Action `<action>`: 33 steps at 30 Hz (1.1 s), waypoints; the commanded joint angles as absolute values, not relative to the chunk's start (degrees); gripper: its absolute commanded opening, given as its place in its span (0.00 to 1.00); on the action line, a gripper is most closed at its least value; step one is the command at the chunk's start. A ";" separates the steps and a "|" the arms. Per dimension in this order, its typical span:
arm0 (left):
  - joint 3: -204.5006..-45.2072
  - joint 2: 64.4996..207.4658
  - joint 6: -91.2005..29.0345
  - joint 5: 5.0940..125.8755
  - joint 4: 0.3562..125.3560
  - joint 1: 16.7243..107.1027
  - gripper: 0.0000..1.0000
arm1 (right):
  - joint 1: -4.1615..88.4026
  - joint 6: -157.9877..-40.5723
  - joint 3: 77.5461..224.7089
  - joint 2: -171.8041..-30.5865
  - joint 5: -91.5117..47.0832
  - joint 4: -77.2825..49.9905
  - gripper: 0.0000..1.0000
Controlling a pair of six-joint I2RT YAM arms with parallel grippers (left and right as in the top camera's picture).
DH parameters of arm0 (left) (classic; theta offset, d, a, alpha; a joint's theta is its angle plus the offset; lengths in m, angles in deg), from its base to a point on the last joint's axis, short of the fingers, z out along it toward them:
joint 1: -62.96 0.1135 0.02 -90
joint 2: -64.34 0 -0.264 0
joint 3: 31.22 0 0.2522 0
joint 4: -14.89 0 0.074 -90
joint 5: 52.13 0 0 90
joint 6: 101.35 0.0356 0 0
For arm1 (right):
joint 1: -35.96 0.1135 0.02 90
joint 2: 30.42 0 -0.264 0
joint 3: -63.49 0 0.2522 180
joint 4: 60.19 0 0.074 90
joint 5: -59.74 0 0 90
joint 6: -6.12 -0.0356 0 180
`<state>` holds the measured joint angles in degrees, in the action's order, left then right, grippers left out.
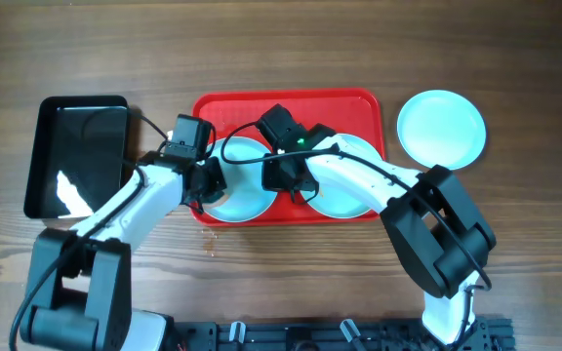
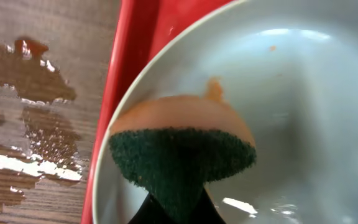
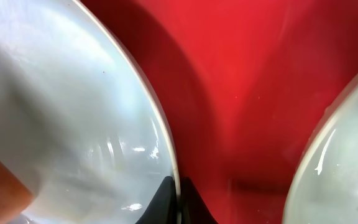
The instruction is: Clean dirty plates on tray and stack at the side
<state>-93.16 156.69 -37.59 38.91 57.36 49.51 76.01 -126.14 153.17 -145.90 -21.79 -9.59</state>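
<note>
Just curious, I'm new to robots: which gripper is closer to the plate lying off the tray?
Right. The right gripper is over the middle of the tray, left of that plate; the left gripper is farther left, near the tray's left end.

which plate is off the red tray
The plate on the wooden table, right of the red tray; the other two plates lie on the tray.

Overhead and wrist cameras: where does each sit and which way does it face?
Overhead: above the table, facing straight down on red tray, black tray and an off-tray plate; left arm and right arm show.
Left wrist: on the left arm, facing down into the smeared plate; left jaws pinch a sponge.
Right wrist: low over the red tray floor; right jaws clamp the smeared plate's rim.
Shared: both wrist views show that plate.
</note>
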 commanded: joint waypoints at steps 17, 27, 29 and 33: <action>-94.28 166.51 -41.02 52.87 39.76 48.29 0.04 | 76.84 -125.90 153.63 -145.29 -22.99 -9.53 0.04; -94.30 169.43 -46.79 47.28 48.51 51.11 0.04 | 76.82 -125.88 153.63 -145.31 -23.01 -9.55 0.04; -94.30 169.26 -46.77 47.19 51.94 53.01 0.04 | 76.82 -125.88 153.63 -145.31 -23.03 -9.55 0.04; -94.30 169.02 -46.74 47.17 56.55 55.59 0.04 | 76.84 -125.88 153.63 -145.31 -23.45 -9.53 0.04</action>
